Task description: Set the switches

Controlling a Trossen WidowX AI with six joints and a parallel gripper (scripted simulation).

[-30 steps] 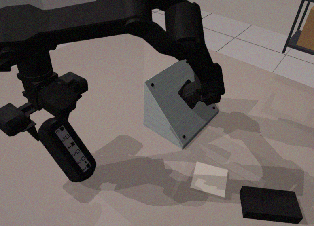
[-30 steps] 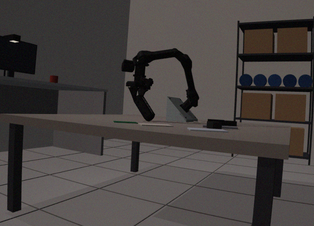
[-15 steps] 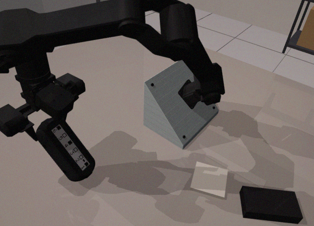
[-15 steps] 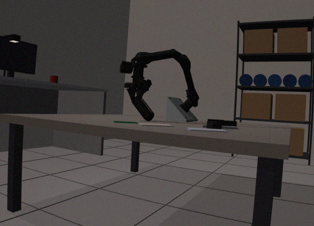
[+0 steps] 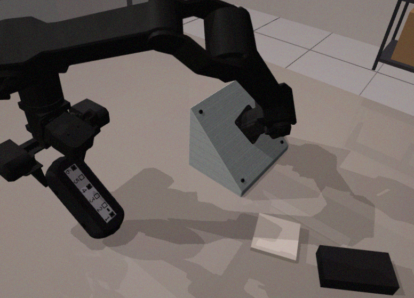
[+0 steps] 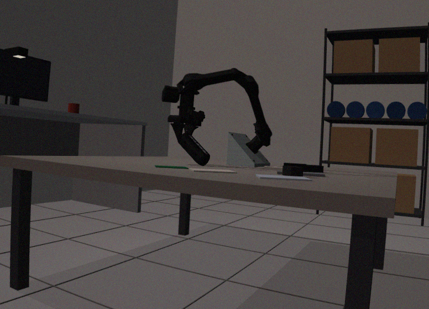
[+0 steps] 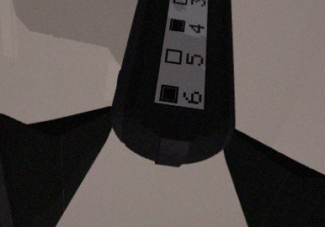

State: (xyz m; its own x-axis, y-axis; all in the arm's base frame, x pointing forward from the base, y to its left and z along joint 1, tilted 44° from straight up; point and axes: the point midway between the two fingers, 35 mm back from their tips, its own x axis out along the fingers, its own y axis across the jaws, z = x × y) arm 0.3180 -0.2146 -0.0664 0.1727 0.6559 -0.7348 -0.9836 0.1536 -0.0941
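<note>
My gripper (image 5: 52, 170) (image 6: 184, 133) (image 7: 169, 123) is shut on the dark grey controller unit (image 5: 74, 204) (image 6: 193, 149) (image 7: 139, 71), gripping it at the end marked 6. The unit hangs tilted with its underside turned up, and its low end is close to the bench. The white label faces the cameras. Its squares read 6 filled, 5 empty, 4 filled, 3 empty, 2 empty and 1 filled. Square 1 is cut off in the wrist view. The switches are hidden on the far side.
A grey wedge-shaped mount (image 5: 214, 145) (image 6: 237, 151) holds the arm's base at mid bench. A pale square plate (image 5: 276, 239) and a black box (image 5: 356, 272) (image 6: 295, 168) lie front right. A green card (image 6: 171, 166) lies flat near the unit.
</note>
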